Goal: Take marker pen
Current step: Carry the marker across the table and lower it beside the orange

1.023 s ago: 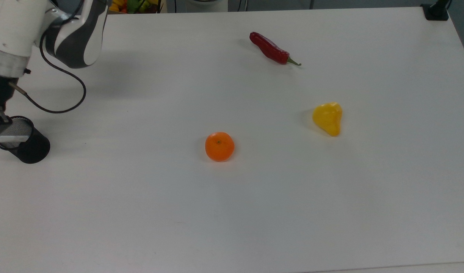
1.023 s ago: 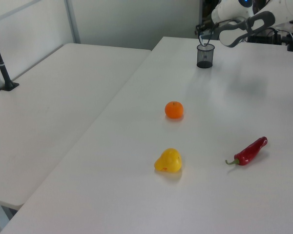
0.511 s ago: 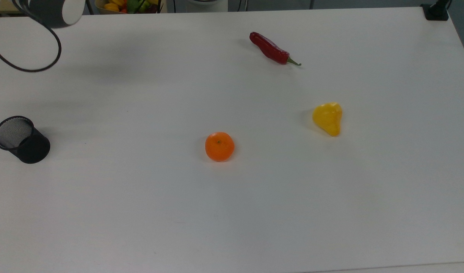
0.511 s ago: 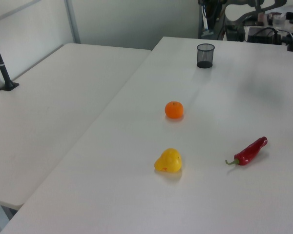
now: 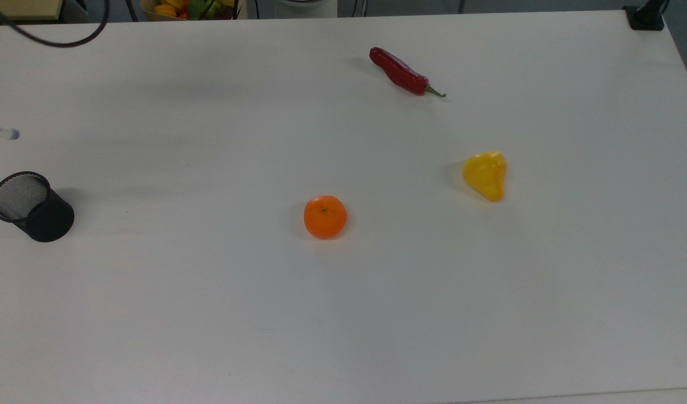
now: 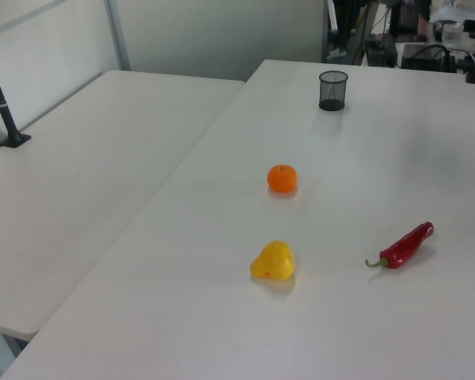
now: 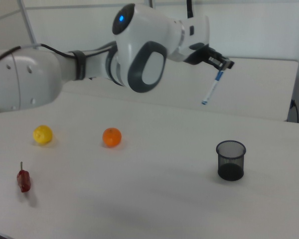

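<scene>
1 marker pen (image 7: 211, 89) clamped in the fingers (image 7: 222, 66), 1 mesh cup (image 7: 230, 160), 1 orange (image 7: 111, 137), 1 chili (image 5: 404, 73)

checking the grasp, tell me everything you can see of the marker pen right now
The marker pen is a slim white barrel with blue print and a small blue tip at its lower end. It hangs in the air, tilted with the lower end toward the right view's left, its top end pinched in the gripper. It is well above the table and above the black mesh cup, touching neither. In the top view, its blurred blue tip shows at the left edge.
</scene>
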{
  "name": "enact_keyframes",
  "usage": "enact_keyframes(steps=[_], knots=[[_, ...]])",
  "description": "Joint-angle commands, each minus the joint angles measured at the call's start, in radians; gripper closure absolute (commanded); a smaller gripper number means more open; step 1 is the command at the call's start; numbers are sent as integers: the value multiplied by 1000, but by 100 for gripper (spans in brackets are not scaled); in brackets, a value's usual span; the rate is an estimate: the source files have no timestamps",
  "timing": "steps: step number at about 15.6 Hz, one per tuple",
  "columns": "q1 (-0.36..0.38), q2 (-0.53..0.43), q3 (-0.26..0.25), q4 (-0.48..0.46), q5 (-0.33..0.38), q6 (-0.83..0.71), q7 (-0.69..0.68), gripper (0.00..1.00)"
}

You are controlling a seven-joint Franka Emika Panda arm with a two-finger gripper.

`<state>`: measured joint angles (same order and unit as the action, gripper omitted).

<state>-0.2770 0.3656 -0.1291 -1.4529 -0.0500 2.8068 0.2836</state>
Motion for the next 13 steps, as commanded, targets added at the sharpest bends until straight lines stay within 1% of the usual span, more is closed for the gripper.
enact_keyframes(steps=[1,3,5,8,11,12,13], knots=[[84,-184,-6,-167,35,-140,9,100],[117,-215,-6,-176,36,-213,11,100],[153,-223,-6,-178,44,-269,11,100],[231,-246,-3,-187,50,-432,-24,100],[301,-234,25,-202,59,-513,-34,100],[315,-225,37,-202,62,-527,-34,100],[320,-214,60,-205,65,-539,-35,100]])
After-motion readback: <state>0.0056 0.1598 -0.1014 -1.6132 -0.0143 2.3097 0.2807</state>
